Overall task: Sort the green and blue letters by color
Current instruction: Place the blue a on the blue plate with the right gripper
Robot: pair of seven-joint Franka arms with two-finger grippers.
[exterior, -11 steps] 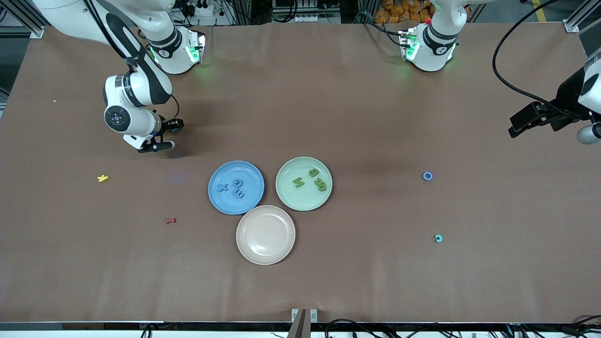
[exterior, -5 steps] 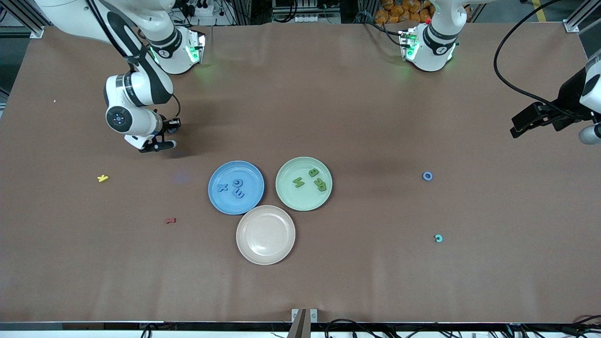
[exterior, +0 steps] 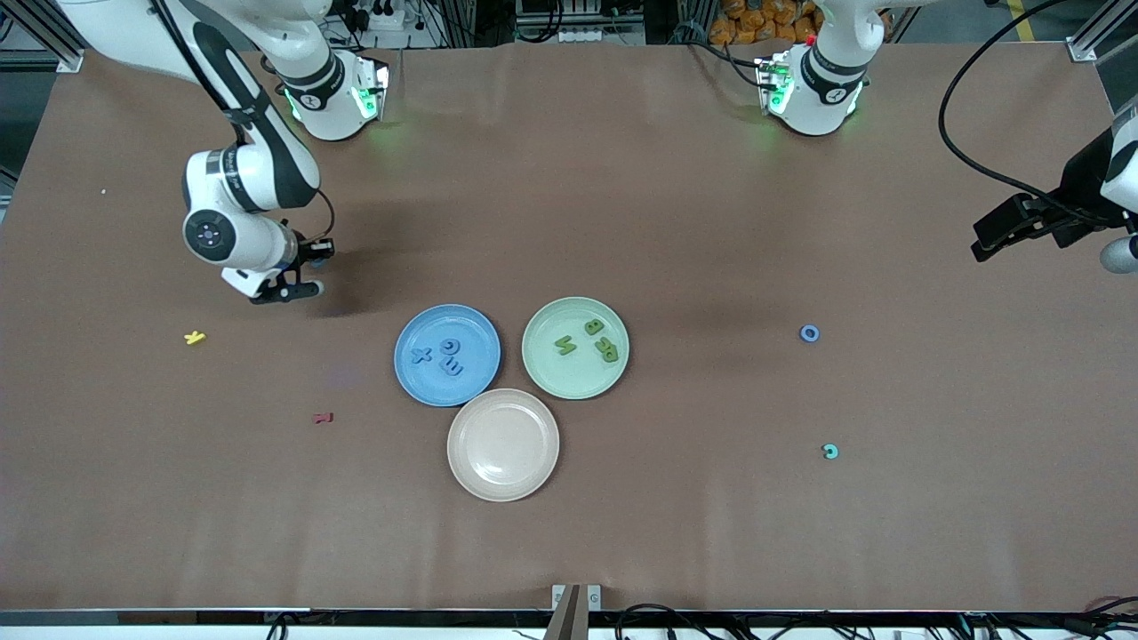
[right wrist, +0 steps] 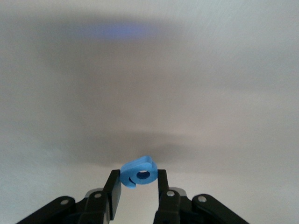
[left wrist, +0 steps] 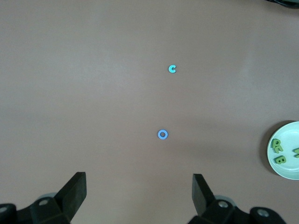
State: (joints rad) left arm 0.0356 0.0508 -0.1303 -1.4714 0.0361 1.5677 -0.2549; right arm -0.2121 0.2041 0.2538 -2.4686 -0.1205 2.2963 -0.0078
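Observation:
My right gripper [exterior: 308, 268] hangs over the table toward the right arm's end, shut on a blue letter [right wrist: 139, 172] pinched between its fingertips [right wrist: 114, 183]. Three blue letters [exterior: 451, 356] lie in the blue plate [exterior: 409, 380]. The green plate [exterior: 569, 384] beside it holds three green letters [exterior: 593, 327]. A blue O [exterior: 809, 333] lies on the table toward the left arm's end, also seen as the ring [left wrist: 162, 134] in the left wrist view. My left gripper [exterior: 994, 236] waits open and empty high over that end of the table [left wrist: 138, 186].
An empty beige plate [exterior: 502, 444] sits nearer the front camera than the two coloured plates. A teal C [exterior: 829, 452] lies nearer the camera than the blue O. A yellow letter [exterior: 195, 338] and a dark red letter [exterior: 324, 417] lie toward the right arm's end.
My right gripper has shut on the blue letter and shifted with it slightly toward the front camera. The left arm has barely drifted.

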